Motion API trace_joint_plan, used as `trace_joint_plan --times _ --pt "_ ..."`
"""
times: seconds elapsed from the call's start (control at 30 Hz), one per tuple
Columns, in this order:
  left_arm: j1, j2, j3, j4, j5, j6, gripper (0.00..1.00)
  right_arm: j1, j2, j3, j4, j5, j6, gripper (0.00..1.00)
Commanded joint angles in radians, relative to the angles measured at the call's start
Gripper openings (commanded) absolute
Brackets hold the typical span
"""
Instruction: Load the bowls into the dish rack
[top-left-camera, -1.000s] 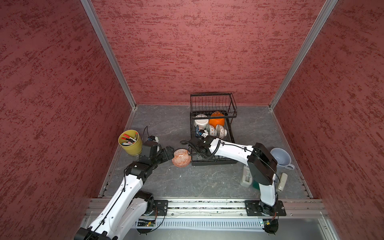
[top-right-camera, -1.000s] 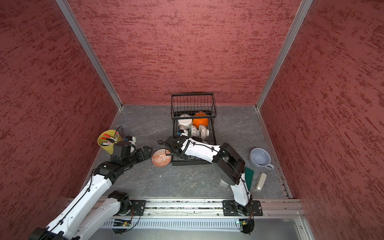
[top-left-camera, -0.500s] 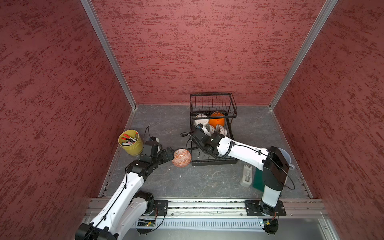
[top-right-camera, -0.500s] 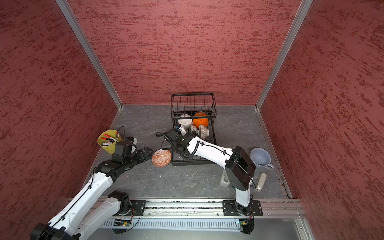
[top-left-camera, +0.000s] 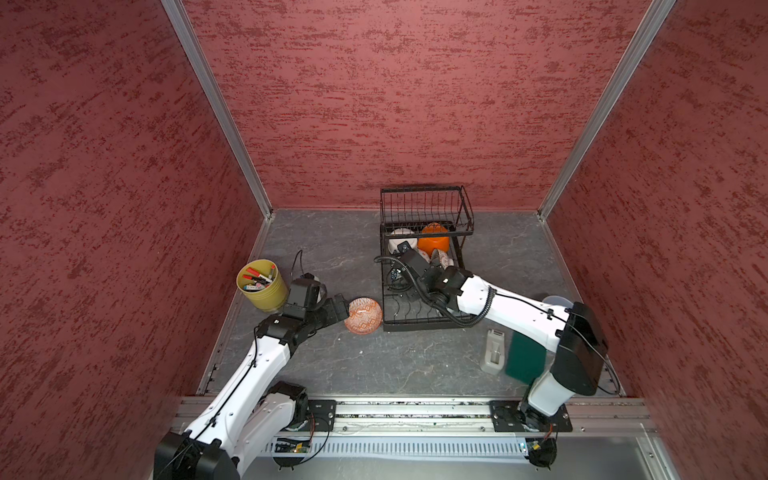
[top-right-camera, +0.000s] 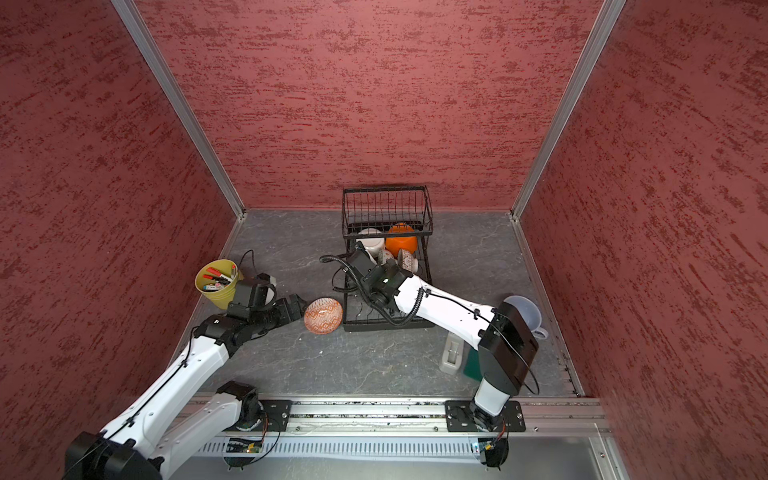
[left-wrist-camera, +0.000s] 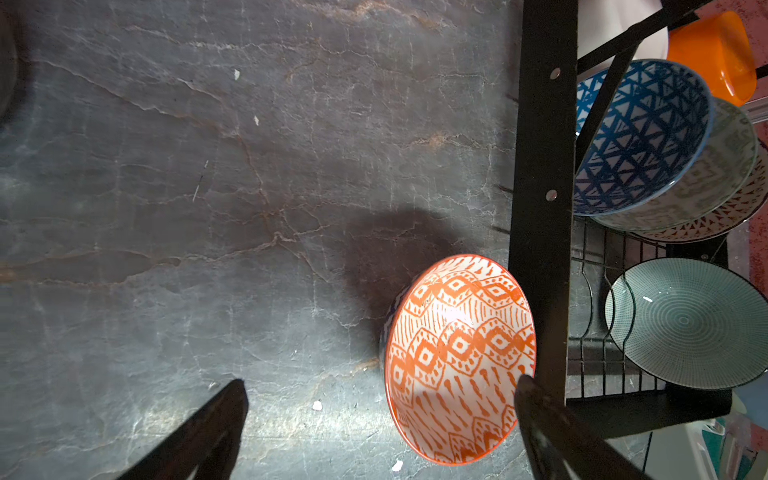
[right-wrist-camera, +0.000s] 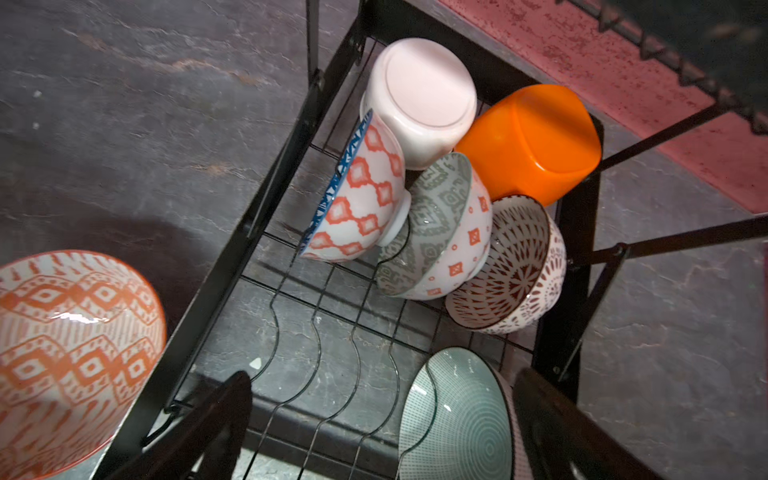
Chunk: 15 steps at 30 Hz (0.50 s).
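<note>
Orange-patterned bowl (top-left-camera: 363, 315) sits tilted on table (top-left-camera: 332, 245) against rack's (top-left-camera: 415, 327) front-left corner, left gripper (top-left-camera: 341, 306) wide open beside it, likely lining up a pick; right gripper (right-wrist-camera: 382, 376), open and empty, hangs over racked green bowl (right-wrist-camera: 457, 415).

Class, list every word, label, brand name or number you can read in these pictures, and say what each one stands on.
None: no word, number or brand can be read in any view.
Markers in the yellow-green cup: any print is too small to read.
Orange-patterned bowl, blue-patterned bowl, pale green bowl: patterns only, no lettering.
</note>
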<state>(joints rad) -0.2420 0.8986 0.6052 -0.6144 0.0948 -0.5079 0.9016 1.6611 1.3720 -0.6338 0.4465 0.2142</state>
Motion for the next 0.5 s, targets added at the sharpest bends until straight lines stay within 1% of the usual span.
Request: trace_joint_plan --times 0.0,0.07,0.2,0.3,0.47 --pt "-0.018 0.016 0.031 -0.029 -0.029 -0.013 1.00 -0.008 -0.040 -0.024 0.092 -0.081 0.028 0.99" --pt "-0.035 0.033 0.039 -0.044 -0.055 -0.024 1.00 -0.009 -0.043 -0.034 0.099 -0.090 0.034 0.99" --pt "-0.105 0.095 0.080 -0.096 -0.144 -0.036 0.98 -0.013 -0.052 -0.062 0.121 -0.129 0.037 0.99" --pt "-0.148 0.140 0.101 -0.110 -0.172 -0.049 0.96 -0.015 -0.064 -0.090 0.144 -0.153 0.039 0.99" --pt "-0.198 0.213 0.130 -0.133 -0.211 -0.065 0.91 -0.017 -0.092 -0.135 0.171 -0.158 0.034 0.99"
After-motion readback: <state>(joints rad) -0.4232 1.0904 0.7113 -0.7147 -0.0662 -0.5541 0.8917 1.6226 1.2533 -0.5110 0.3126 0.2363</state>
